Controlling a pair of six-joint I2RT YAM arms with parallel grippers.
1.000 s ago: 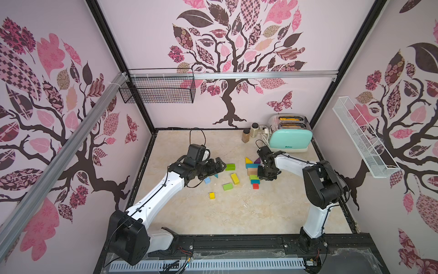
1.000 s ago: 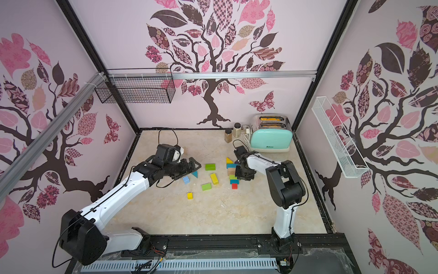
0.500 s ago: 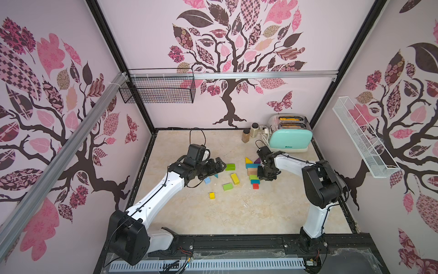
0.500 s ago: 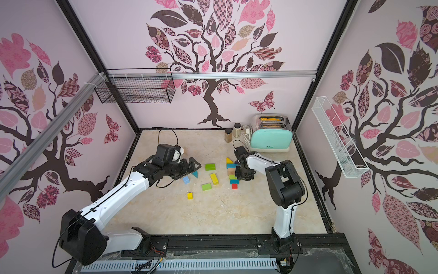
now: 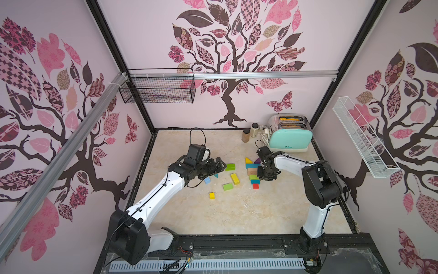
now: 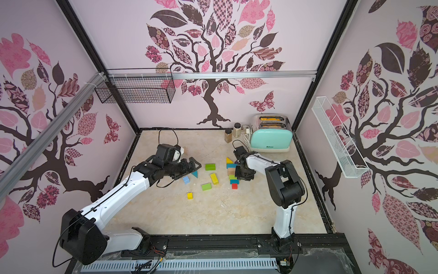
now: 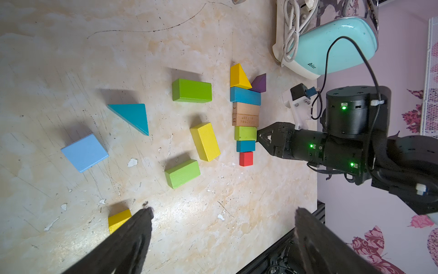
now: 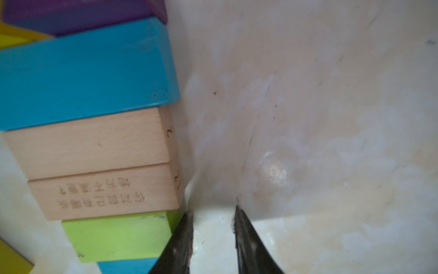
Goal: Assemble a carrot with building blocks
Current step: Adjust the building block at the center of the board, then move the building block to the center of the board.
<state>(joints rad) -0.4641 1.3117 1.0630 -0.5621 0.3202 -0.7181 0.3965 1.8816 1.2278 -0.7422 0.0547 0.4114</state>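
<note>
Building blocks lie in a column in the left wrist view: yellow wedge (image 7: 239, 76) and purple wedge (image 7: 259, 83) at one end, then a teal bar (image 7: 245, 95), two tan blocks (image 7: 245, 114), a green block (image 7: 245, 133), a small teal block (image 7: 245, 146) and a red cube (image 7: 246, 158). My right gripper (image 8: 212, 211) is low on the table beside the column, open a little, nothing between its fingers; one finger (image 8: 180, 237) touches the green block's (image 8: 116, 237) end. My left gripper (image 7: 222, 211) hovers wide open over loose blocks (image 5: 234, 178).
Loose on the table are two green bars (image 7: 191, 90) (image 7: 182, 173), a yellow bar (image 7: 205, 141), a teal wedge (image 7: 132, 115), a light blue block (image 7: 84, 152) and a yellow cube (image 7: 117, 219). A mint toaster (image 5: 290, 141), its cable and two spice jars (image 5: 245, 135) stand behind.
</note>
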